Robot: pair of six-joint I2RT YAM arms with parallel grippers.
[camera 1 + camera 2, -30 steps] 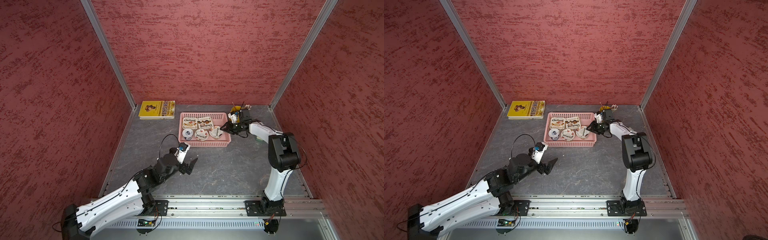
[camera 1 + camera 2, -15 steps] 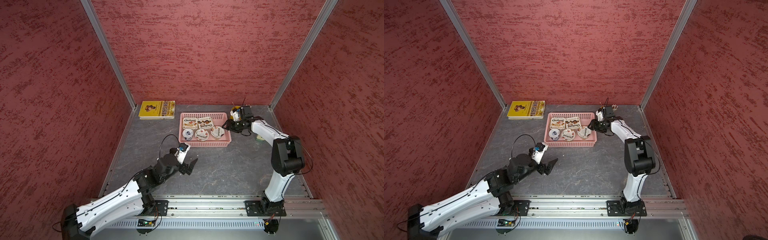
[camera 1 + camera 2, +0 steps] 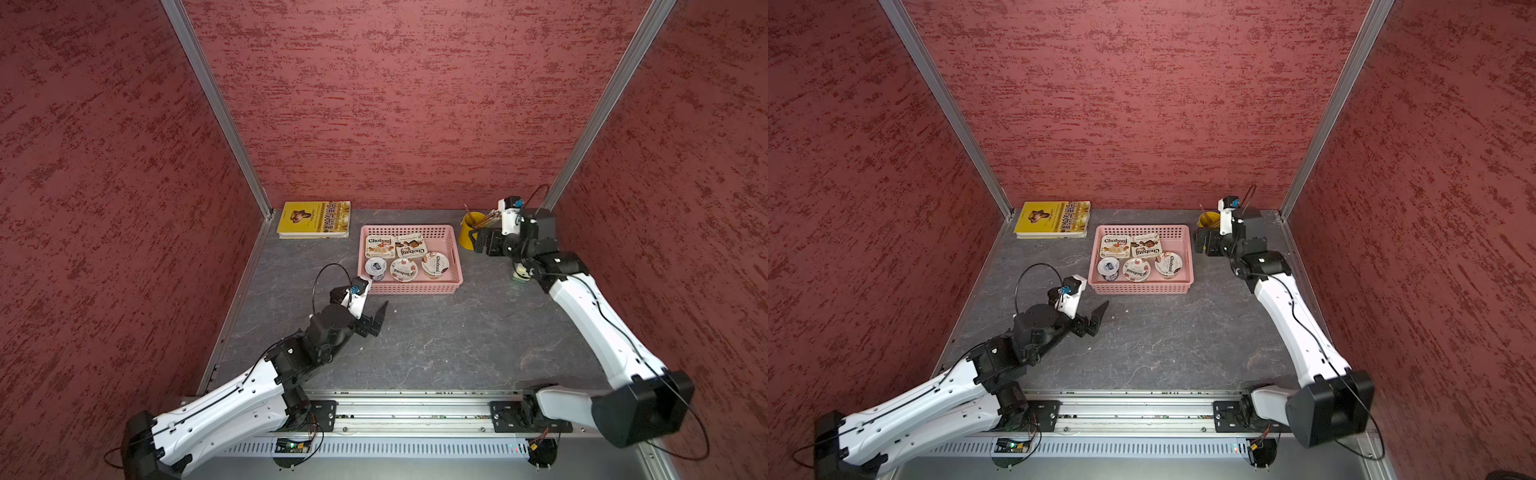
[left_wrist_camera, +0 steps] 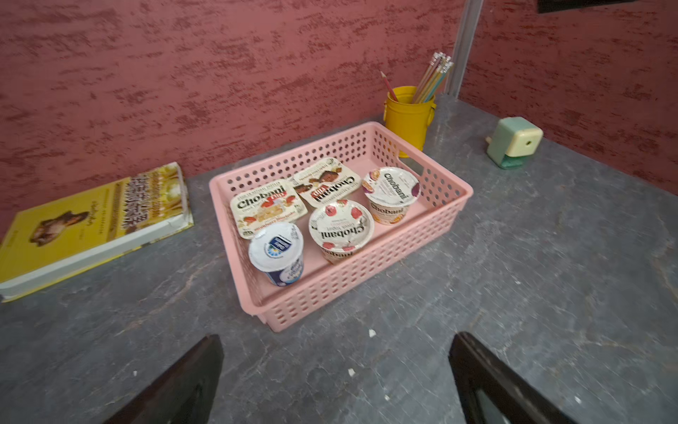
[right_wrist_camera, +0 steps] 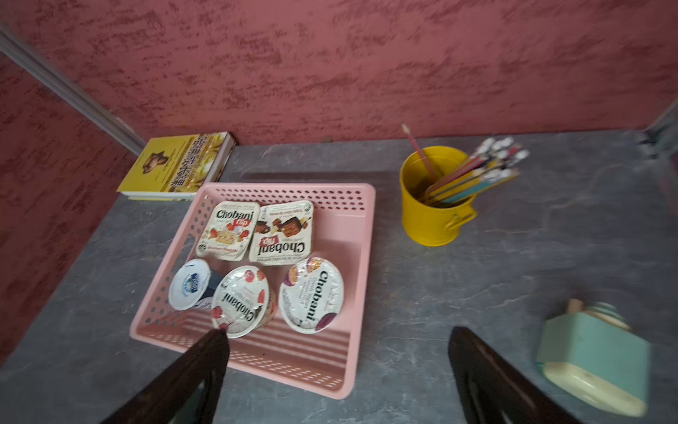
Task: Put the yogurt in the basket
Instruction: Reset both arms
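- Five yogurt cups (image 3: 402,269) stand inside the basket (image 3: 415,287), centre of both top views; none shows outside it.
- Wide apart and empty, the right gripper (image 5: 337,332) hangs just right of the basket, beside the pencil bucket (image 5: 433,220).
- Likewise apart and empty, the left gripper (image 4: 337,336) sits below the basket.
- Judgement: loading looks complete and the step in hand is the retreat. Raise the right arm first, then draw it toward the frame bottom, clear of pencils and basket rim.

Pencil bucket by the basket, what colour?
The bucket is plain yellow, clearest in the left wrist view.
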